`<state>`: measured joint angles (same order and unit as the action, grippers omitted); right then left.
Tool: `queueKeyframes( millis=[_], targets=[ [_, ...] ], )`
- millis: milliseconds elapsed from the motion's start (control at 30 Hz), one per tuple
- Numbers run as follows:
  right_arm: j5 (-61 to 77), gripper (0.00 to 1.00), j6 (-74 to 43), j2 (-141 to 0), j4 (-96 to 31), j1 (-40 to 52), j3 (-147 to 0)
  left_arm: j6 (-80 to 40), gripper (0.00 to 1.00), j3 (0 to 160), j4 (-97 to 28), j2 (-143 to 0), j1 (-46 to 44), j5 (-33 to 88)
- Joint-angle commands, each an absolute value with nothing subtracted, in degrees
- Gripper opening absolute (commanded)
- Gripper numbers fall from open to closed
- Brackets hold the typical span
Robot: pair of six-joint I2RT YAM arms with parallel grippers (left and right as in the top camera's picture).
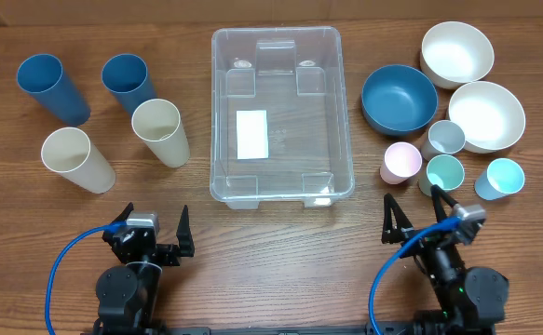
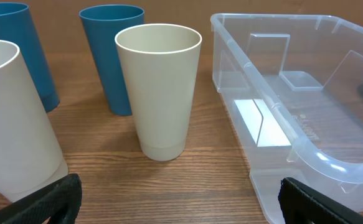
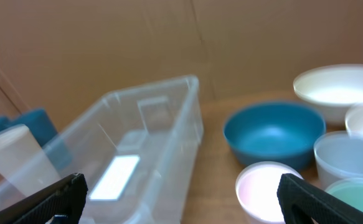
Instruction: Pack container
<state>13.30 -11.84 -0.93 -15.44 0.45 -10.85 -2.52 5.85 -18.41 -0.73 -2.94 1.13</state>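
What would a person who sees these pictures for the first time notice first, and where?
The big clear container sits empty in the middle of the table, a white label on its bottom. Left of it stand two blue cups and two cream cups; right of it cluster a blue bowl, two white bowls and four small pastel cups.

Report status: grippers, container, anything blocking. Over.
Left gripper and right gripper open, holding nothing. Container upright, nothing packed. Tall cups left of it, bowls and small cups right, none between grippers and container.
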Motion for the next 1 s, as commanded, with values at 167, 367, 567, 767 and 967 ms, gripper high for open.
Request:
queueKeyframes(
  millis=[167,367,567,767,967],
  targets=[
    [18.5,1.0,-10.0,-21.5,-25.2,0.3,-31.8,-1.4,1.0,5.5,-18.2,-0.3,-2.6,1.9],
    [21.7,1.0,-10.0,-32.1,-30.4,0.3,-41.3,-1.4,1.0,5.5,-18.2,-0.3,-2.6,1.9],
    [21.5,1.0,-10.0,-32.1,-32.1,0.3,-41.3,-1.4,1.0,5.5,-18.2,-0.3,-2.6,1.9],
    [21.6,1.0,-10.2,-38.6,-34.9,0.3,-46.2,-1.4,1.0,5.5,-18.2,-0.3,-2.6,1.9],
    [21.5,1.0,-8.5,-62.5,-51.5,0.3,-72.1,-1.4,1.0,5.5,-18.2,-0.3,-2.6,1.9]
  ],
)
